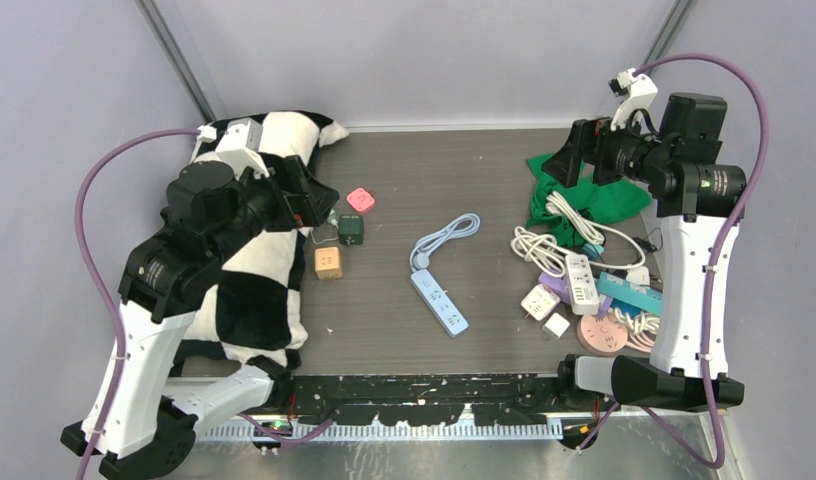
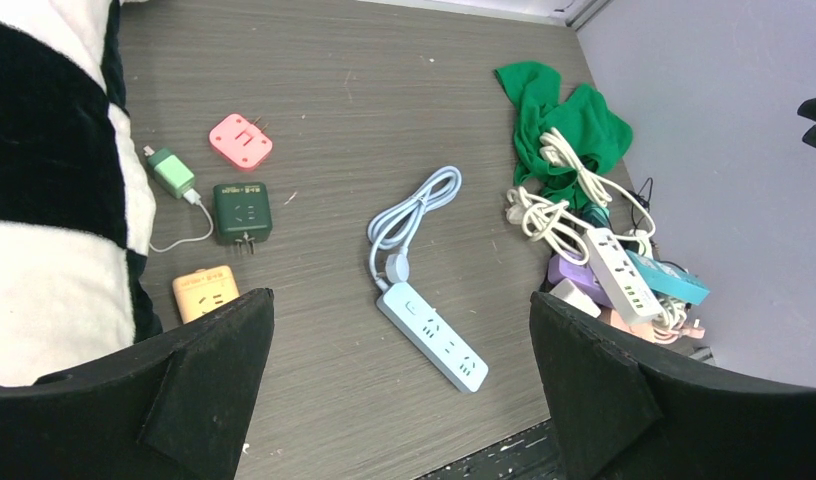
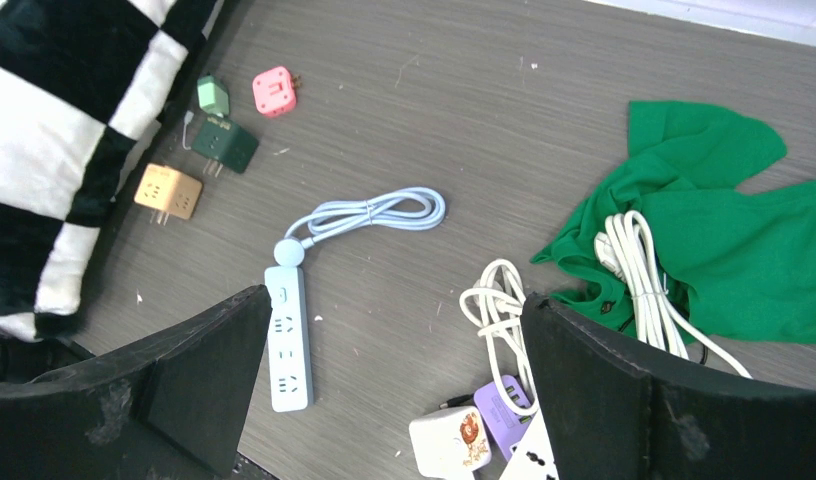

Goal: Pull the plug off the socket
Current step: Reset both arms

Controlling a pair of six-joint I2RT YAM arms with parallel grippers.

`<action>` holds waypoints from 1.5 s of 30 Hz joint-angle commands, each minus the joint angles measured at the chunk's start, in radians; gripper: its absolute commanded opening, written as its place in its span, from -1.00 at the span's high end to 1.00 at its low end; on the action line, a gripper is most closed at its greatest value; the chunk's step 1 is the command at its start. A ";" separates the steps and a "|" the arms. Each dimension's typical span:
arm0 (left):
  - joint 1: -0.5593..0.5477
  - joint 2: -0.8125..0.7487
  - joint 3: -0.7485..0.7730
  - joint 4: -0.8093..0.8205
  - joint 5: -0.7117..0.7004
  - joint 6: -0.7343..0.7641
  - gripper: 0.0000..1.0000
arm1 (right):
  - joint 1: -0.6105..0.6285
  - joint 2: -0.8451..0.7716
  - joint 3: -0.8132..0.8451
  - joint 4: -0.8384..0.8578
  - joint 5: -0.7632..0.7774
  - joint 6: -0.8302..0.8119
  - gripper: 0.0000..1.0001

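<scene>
Lab bench (image 1: pixel 464 170), plain enclosure walls (image 1: pixel 424 50)

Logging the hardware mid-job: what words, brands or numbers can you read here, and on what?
No text is legible.
Dark green adapter: a line of small white print, too blurred to read.
White cube charger: a small coloured picture, no readable words.

No legible text, brand or number anywhere in view. Faint pale marking on the top face of the dark green adapter (image 2: pixel 242 211), too small to read. Small printed cartoon figure on the white charger cube (image 3: pixel 449 440), without readable lettering.
</scene>
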 commanded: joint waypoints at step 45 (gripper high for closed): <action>0.007 -0.004 0.044 -0.021 0.092 0.004 -1.00 | -0.032 -0.017 0.126 0.089 -0.048 0.270 -0.99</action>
